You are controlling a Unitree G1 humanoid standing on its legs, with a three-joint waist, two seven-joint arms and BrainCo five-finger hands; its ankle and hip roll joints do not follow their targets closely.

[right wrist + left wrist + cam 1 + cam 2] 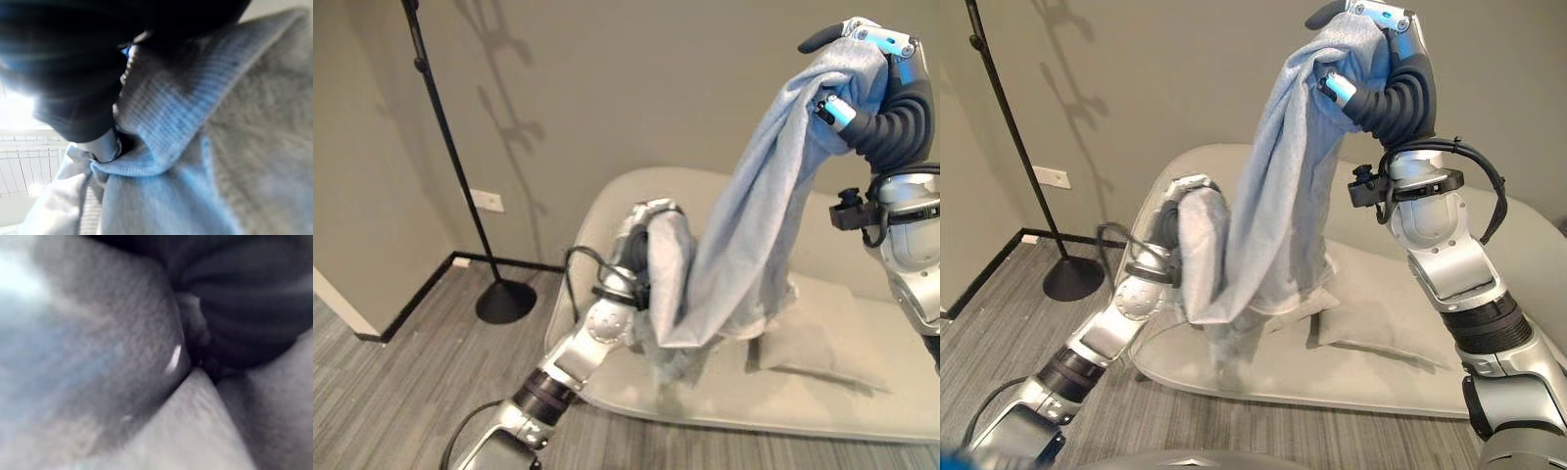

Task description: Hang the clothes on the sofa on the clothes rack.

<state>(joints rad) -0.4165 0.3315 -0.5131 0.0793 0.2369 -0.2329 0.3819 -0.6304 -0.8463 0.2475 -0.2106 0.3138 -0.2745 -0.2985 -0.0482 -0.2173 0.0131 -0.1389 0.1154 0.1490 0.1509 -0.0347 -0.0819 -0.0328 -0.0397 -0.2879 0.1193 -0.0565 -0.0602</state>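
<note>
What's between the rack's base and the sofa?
Bare grey floor separates the clothes rack base from the sofa edge, seen in the left eye view.

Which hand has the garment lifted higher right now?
The right hand, raised above the sofa, its fingers curled round the top of the grey garment. The left hand sits lower, draped under the garment's lower end, fingers hidden.
</note>
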